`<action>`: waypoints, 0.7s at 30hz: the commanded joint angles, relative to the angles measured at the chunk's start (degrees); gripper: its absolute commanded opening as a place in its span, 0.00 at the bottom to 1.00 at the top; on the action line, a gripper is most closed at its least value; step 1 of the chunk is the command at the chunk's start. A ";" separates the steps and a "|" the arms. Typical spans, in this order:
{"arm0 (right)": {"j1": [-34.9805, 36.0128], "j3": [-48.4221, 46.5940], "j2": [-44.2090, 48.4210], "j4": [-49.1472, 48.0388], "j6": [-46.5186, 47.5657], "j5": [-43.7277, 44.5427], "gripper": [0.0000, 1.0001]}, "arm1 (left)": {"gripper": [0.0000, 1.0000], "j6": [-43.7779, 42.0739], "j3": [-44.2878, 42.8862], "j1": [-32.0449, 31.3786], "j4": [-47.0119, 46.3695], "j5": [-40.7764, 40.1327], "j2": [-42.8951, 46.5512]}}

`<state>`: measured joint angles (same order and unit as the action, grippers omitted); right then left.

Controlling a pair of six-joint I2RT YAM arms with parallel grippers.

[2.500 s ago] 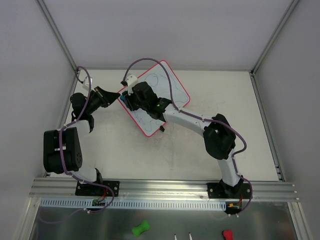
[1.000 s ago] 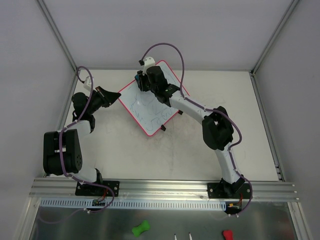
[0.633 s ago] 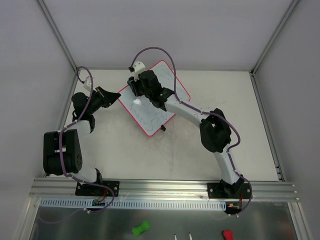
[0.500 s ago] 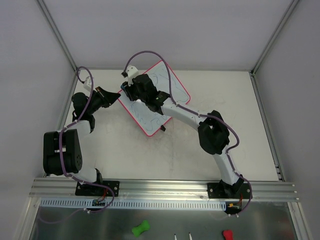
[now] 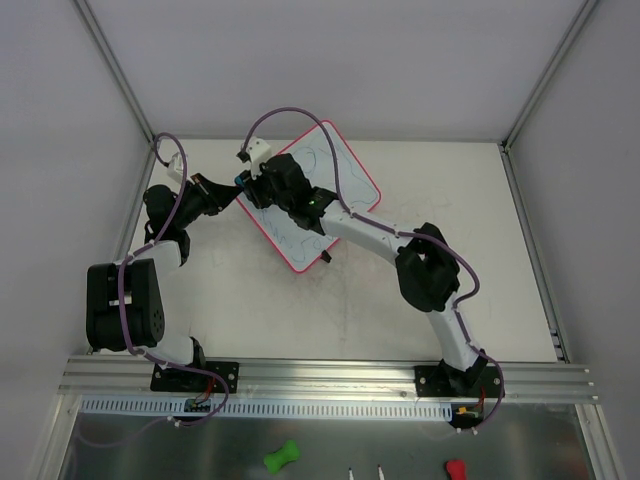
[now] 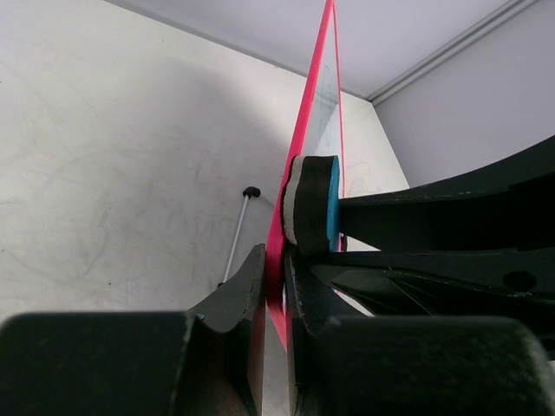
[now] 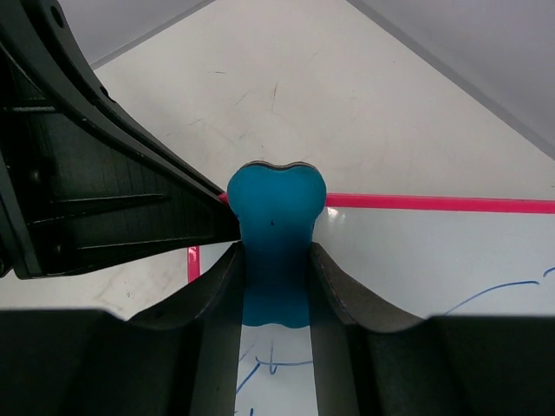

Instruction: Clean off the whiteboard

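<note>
The whiteboard, white with a pink-red frame and blue scribbles, lies at the table's far middle. My left gripper is shut on its left corner. In the left wrist view the jaws pinch the pink frame, which is seen edge-on. My right gripper is shut on the blue bone-shaped eraser and presses it on the board at that same corner. In the right wrist view the eraser sits between the fingers over the board, touching the pink edge.
A small black clip sticks out at the board's near edge. The left gripper's black fingers fill the left of the right wrist view. A green bone-shaped thing and a red thing lie below the arm rail.
My right gripper has swept the eraser leftward across the board, from its far edge to the left corner beside the left gripper. The left gripper has kept its hold on the frame.
</note>
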<state>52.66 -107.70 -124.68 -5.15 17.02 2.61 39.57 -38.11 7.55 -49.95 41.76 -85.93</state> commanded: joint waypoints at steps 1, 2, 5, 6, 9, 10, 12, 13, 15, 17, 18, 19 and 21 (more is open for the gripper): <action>-0.80 3.02 1.63 4.88 -1.71 1.08 0.00 | 0.00 -2.22 -0.04 -2.01 -1.64 3.16 1.91; -1.50 3.37 1.90 4.88 -2.51 0.56 0.00 | 0.00 -2.31 -0.04 -1.93 -1.81 3.07 1.91; -4.67 4.25 2.69 4.88 -5.32 -1.99 0.00 | 0.00 -2.22 0.14 -2.01 -1.81 3.07 1.91; -6.16 4.43 2.86 4.88 -5.76 -2.52 0.00 | 0.00 -2.22 0.14 -1.93 -1.81 3.07 1.91; -8.71 5.48 3.39 4.88 -7.26 -5.06 0.00 | 0.00 -2.31 0.31 -1.93 -1.73 2.89 2.08; -9.15 6.01 3.57 4.88 -7.43 -5.33 0.01 | 0.00 -2.22 0.31 -1.93 -1.64 2.89 2.00; -10.21 8.64 4.88 3.92 -7.52 -5.60 0.00 | 0.00 -2.13 0.05 -2.01 -1.55 2.72 2.26; -10.47 9.78 5.50 2.79 -7.44 -5.86 0.00 | 0.00 -2.13 -0.12 -2.01 -1.03 2.45 2.35; -10.74 12.68 7.43 2.16 -6.13 -5.95 0.00 | 0.00 -2.83 -0.47 -2.01 0.03 2.01 2.52; -10.83 13.65 8.22 2.16 -5.16 -6.04 0.00 | 0.00 -2.66 -0.65 -2.01 0.38 1.84 2.61; -10.92 13.92 8.31 2.16 -4.37 -6.30 0.00 | 0.00 -2.66 -0.57 -2.01 0.38 2.01 2.61; -10.92 14.01 8.40 2.16 -4.19 -7.52 0.00 | 0.00 -2.66 -0.65 -2.01 0.73 2.01 2.61; -10.83 14.62 8.32 1.99 -4.09 -8.76 0.00 | 0.00 -2.92 -0.48 -1.93 1.08 1.92 2.79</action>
<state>41.25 -94.78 -117.86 -5.80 11.29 -3.95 39.53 -38.11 7.42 -48.73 41.69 -85.12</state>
